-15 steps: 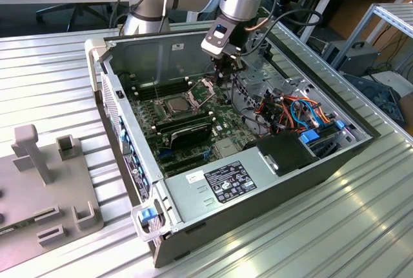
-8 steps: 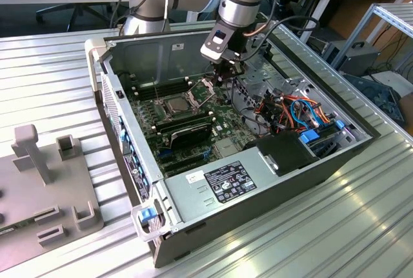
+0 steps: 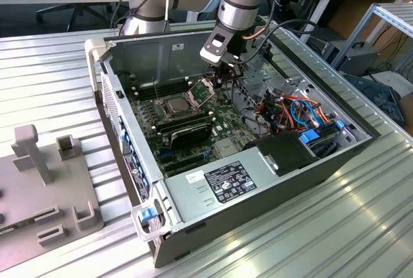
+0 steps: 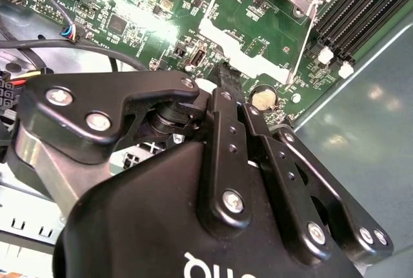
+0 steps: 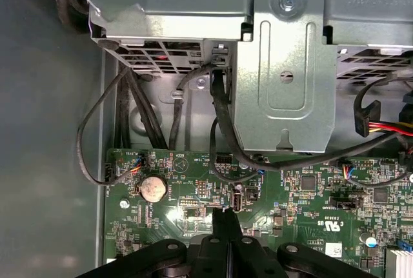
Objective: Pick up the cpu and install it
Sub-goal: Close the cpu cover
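Black gripper [image 5: 226, 213] closed on nothing over green motherboard [image 5: 310, 194]; cpu [image 3: 175, 104] a small flat dull-grey square nearby.

In the exterior view the cpu [image 3: 175, 105] is too small to tell how it sits in its socket, and cables obscure the claw [image 3: 224, 77] tips. In the second wrist view the claw's body hides much of the motherboard [image 4: 148, 7], and the picture's edge cuts off the socket frame [image 4: 245, 44].
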Controlling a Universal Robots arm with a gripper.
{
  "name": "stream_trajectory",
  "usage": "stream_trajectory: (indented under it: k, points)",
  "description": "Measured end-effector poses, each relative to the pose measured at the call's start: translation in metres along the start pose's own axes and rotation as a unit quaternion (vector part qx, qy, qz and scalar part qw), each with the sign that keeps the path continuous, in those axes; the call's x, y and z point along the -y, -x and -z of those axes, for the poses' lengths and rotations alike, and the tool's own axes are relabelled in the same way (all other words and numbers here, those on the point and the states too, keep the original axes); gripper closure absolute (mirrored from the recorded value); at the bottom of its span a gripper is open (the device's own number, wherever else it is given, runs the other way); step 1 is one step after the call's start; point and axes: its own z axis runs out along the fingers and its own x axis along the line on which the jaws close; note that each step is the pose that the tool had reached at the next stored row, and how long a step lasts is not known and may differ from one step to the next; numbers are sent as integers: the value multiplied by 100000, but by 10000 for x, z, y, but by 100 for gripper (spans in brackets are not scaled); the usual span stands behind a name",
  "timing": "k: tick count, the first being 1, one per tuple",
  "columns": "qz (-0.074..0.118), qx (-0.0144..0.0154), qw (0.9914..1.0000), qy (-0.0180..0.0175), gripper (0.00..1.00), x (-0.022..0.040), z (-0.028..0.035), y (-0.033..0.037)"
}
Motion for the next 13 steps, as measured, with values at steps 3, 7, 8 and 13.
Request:
stream_trajectory:
  k: [3, 7, 8, 13]
  points:
    - [3, -9, 100000, 2, 89, 2, -1, 0]
    - [2, -7, 100000, 1, 89, 36, -1, -1]
    - [1, -4, 100000, 2, 89, 43, 0, -1]
    - [4, -2, 100000, 25, 89, 100, 1, -3]
